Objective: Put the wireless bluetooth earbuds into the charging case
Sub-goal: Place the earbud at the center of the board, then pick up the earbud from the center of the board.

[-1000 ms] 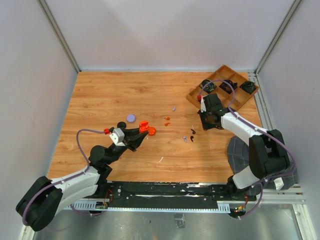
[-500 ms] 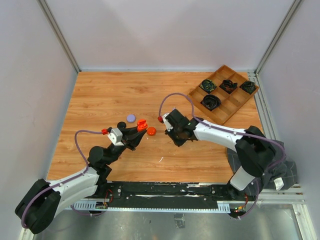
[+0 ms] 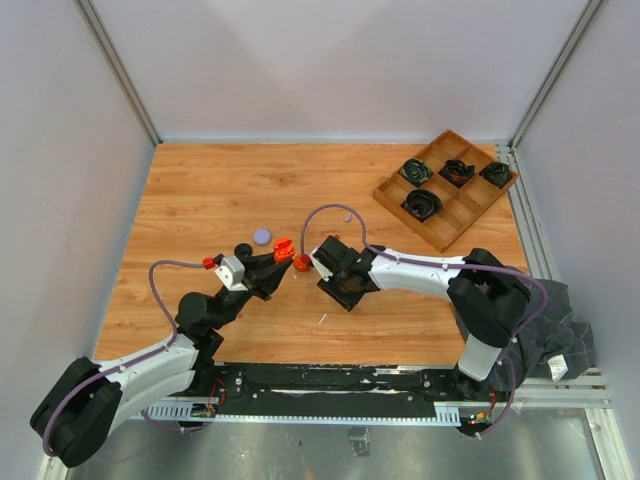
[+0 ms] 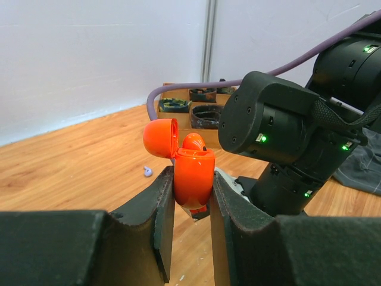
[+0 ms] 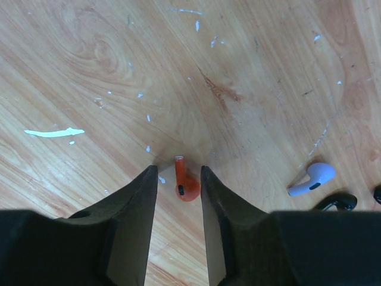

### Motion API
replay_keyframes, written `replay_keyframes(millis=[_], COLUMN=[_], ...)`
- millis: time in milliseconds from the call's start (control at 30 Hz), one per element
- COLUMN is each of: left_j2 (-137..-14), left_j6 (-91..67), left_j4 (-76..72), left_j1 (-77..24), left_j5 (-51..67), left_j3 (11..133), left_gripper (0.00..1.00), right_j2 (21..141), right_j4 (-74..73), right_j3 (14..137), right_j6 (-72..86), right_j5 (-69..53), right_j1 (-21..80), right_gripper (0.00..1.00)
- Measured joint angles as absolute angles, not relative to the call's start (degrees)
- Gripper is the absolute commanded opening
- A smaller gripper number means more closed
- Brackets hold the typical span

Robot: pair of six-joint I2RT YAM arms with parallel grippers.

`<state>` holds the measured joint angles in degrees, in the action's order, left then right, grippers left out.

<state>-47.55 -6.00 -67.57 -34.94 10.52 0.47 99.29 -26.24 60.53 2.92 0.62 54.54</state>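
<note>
Top: left gripper [image 3: 284, 258] clamped on glossy orange charging case [image 3: 284, 246]; right gripper [image 3: 338, 289] has swung from the wooden tray [image 3: 462, 208] to just beside it
Left wrist: rounded lid hinged open
Right wrist: jaws parted, straddling comma-shaped orange earbud [image 5: 184, 184] on scuffed wood table [image 5: 89, 71]
</note>
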Motion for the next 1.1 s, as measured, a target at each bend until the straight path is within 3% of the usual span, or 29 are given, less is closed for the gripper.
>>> replay_keyframes(millis=[1100], left_j2=[-51.4], left_j6=[-6.0], left_j4=[-69.4], left_j1=[-34.9], left_j5=[11.0], left_j3=[0.5], left_gripper=[0.00], right_j2=[93.5], right_j4=[-30.6], right_j3=[57.8], right_j6=[4.2], right_j5=[12.5], right_j1=[54.3], right_gripper=[0.52])
